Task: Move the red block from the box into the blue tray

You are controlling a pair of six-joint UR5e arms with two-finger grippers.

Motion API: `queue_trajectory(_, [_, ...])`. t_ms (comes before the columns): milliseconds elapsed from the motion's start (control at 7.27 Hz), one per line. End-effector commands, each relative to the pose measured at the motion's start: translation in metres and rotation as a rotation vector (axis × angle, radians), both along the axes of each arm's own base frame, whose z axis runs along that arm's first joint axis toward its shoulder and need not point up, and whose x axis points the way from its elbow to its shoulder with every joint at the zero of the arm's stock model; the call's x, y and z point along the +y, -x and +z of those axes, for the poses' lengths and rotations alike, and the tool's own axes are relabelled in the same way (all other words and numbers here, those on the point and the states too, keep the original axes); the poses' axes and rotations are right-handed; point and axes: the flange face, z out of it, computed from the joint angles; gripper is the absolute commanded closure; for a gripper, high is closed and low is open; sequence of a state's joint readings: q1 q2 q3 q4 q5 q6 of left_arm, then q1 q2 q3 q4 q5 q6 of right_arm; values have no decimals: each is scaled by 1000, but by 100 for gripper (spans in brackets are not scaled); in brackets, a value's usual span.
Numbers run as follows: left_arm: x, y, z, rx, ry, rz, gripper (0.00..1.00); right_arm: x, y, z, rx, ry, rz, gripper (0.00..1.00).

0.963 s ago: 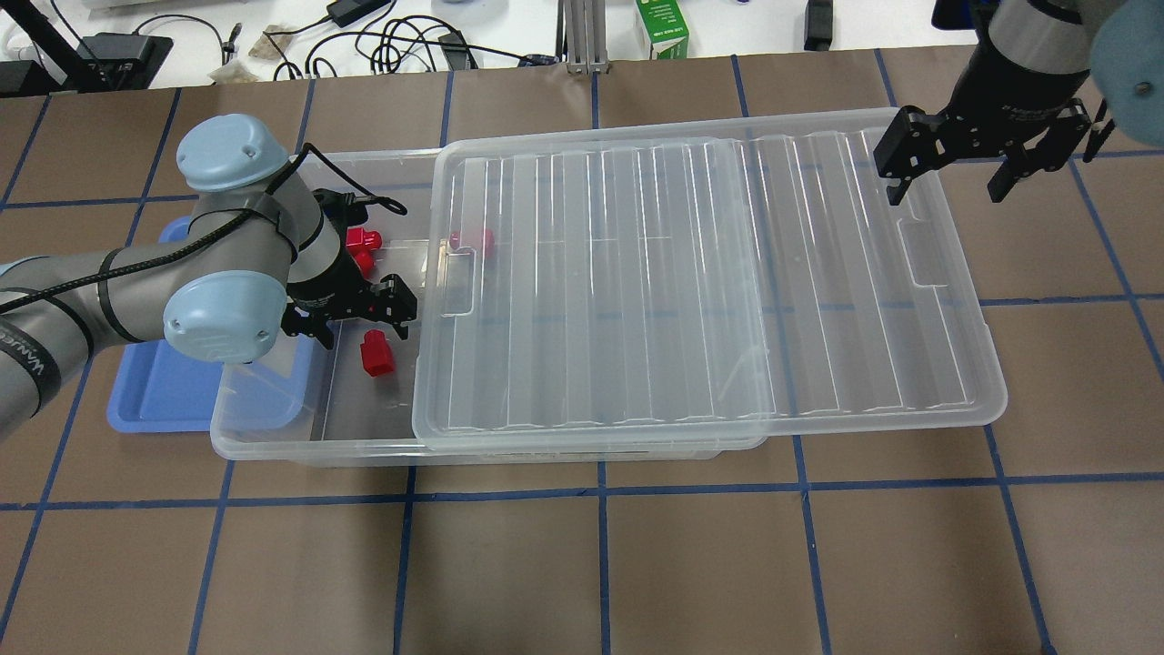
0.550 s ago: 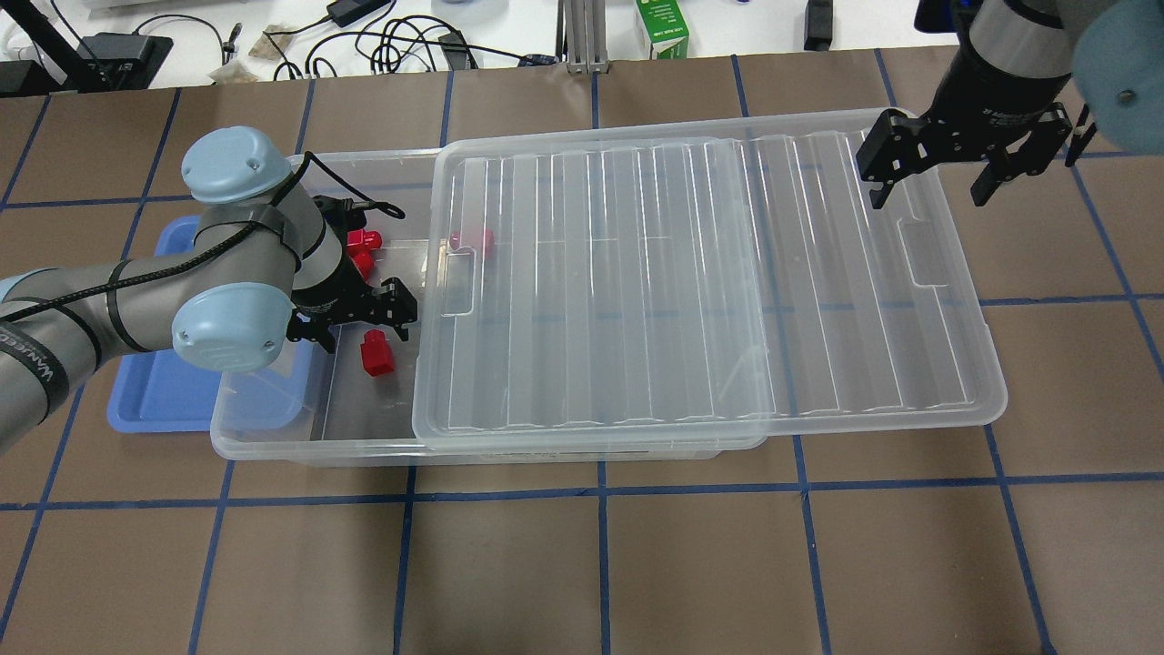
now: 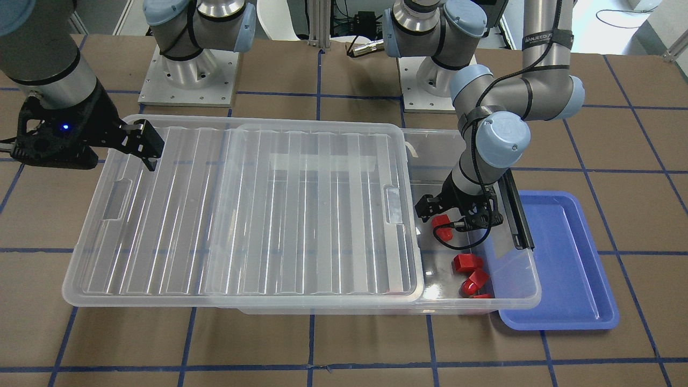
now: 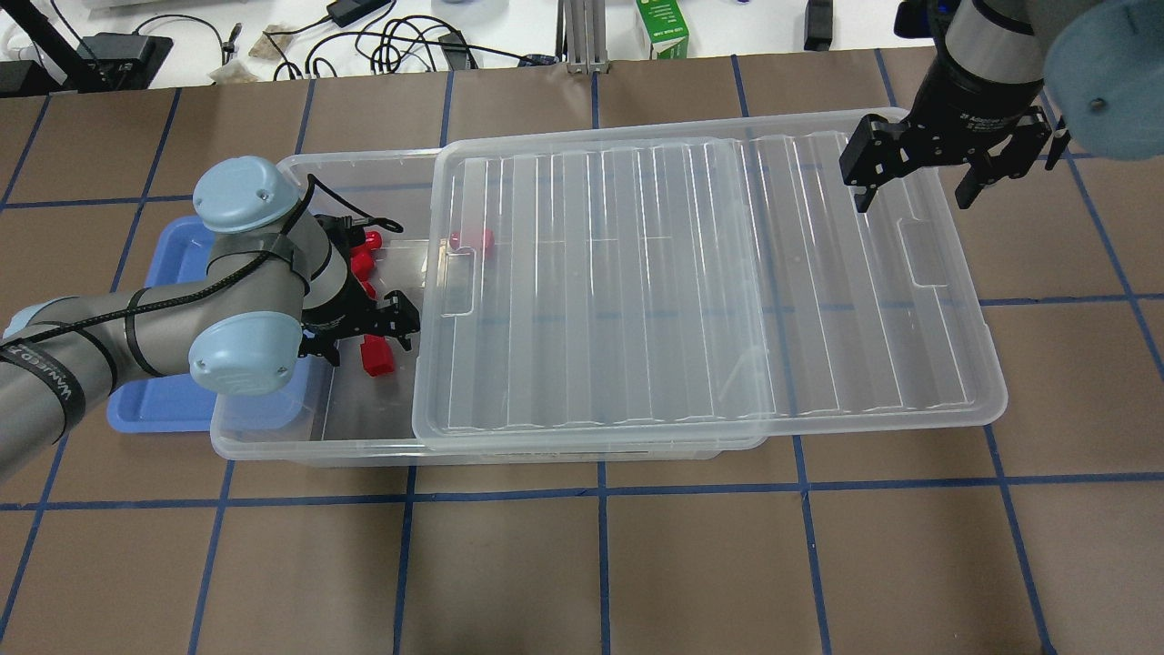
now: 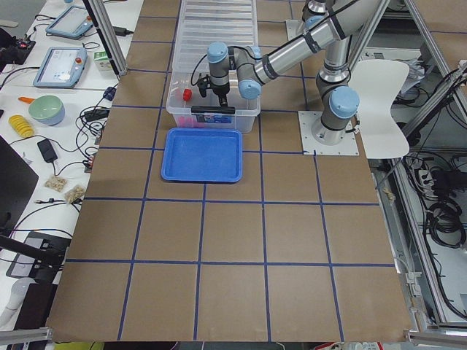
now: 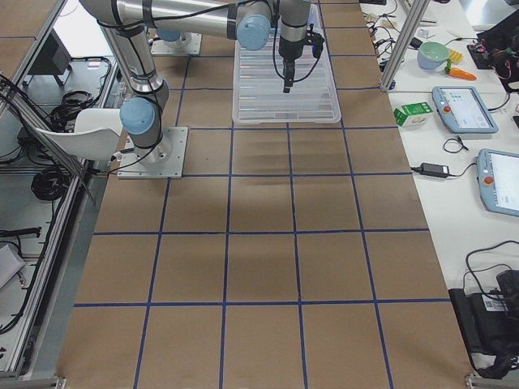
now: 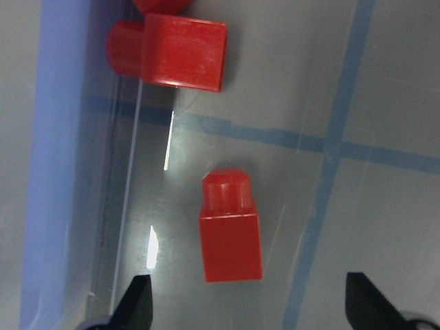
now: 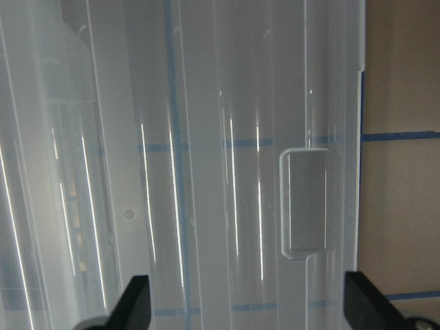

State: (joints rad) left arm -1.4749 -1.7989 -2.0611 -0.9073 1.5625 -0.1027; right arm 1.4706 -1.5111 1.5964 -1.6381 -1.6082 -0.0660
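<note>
The clear box (image 4: 300, 450) has its ribbed lid (image 4: 691, 291) slid to the right, which leaves its left end uncovered. A red block (image 4: 375, 357) lies on the box floor there. My left gripper (image 4: 366, 335) is open and hangs low over it, with the jaws either side in the left wrist view (image 7: 251, 306), where the block (image 7: 230, 230) lies between them, untouched. Two more red blocks (image 4: 366, 250) lie further back, and one (image 4: 473, 239) is under the lid. The blue tray (image 4: 164, 400) sits left of the box, partly hidden by my left arm. My right gripper (image 4: 912, 186) is open and empty over the lid's far right corner.
A black latch bar (image 3: 518, 215) runs along the box end beside the tray (image 3: 570, 269). A green carton (image 4: 662, 27) and cables lie on the white bench beyond the table's far edge. The lid overhangs the box on the right.
My left gripper has moved nearer and lower, over the lone red block, still open. My right gripper has shifted left above the lid.
</note>
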Motion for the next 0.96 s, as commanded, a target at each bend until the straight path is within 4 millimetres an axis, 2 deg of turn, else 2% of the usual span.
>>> queue_trajectory(0, [3,-1,-10,3,-11,6,0,0,0,0,0,4,0,0])
queue_trajectory(138, [2,-1,-14,5,-17,7,0,0,0,0,0,4,0,0])
queue_trajectory(275, [1,-1,-16,6,-20,7,6,0,0,0,1,4,2,0])
queue_trajectory(550, [1,-1,-20,6,-23,7,25,0,0,0,1,4,4,0])
queue_trajectory(688, [0,-1,-19,4,-22,7,42,-1,0,0,0,4,4,0])
queue_trajectory(825, [0,-2,-19,4,-22,7,74,-1,0,-1,0,4,4,0])
